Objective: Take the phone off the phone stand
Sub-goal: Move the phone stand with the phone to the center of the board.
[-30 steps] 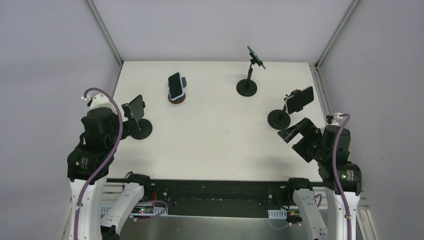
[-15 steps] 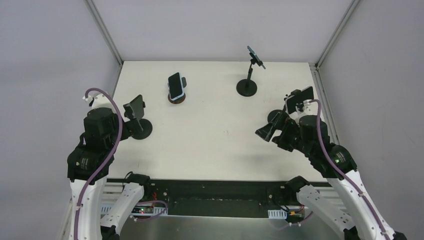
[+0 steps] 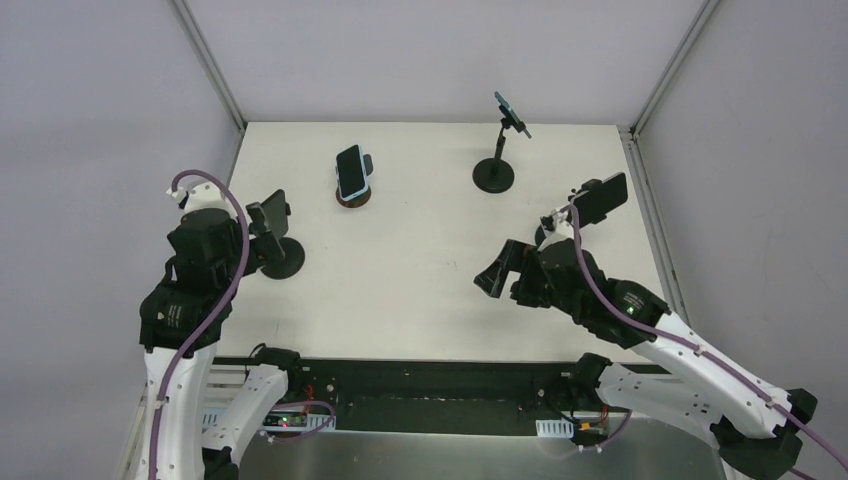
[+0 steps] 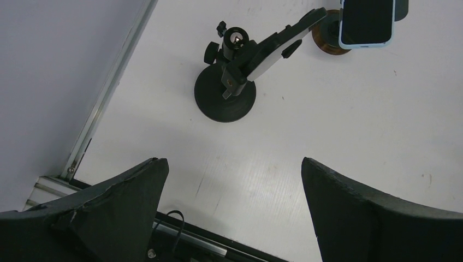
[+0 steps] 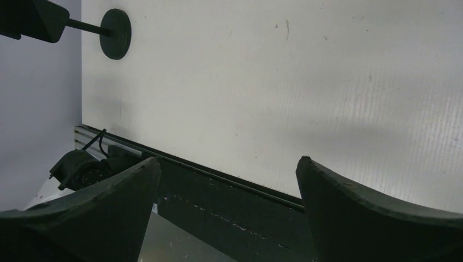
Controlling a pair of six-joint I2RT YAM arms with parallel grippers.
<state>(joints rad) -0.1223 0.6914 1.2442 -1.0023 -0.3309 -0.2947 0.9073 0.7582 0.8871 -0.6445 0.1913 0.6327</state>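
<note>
Nothing of the task is done yet, since every phone in view sits in its holder. Four of them stand on the white counter [image 3: 430, 250]. A dark phone [image 3: 270, 213] is clamped on a black round-based stand [image 3: 285, 260] just ahead of the left arm. A blue-cased phone [image 3: 350, 171] leans on a brown disc-shaped stand [image 3: 352, 200] further back. A blue-edged phone [image 3: 510, 112] tops a tall black pole stand [image 3: 493, 176] at the far side. A black phone [image 3: 600, 198] is held up near the right edge, and what carries it is mostly hidden behind the right arm.

The left pincer [image 4: 232, 164] is spread wide and holds nothing. It hovers over bare counter near the black round-based stand without touching it. The right pincer [image 3: 503, 270] is also spread and empty, out over the middle of the counter and apart from all four holders.

I cannot tell which phone is meant. As I judge it, the whole job remains: reach one phone, pinch it, work it free of its clamp and lift it clear.
</note>
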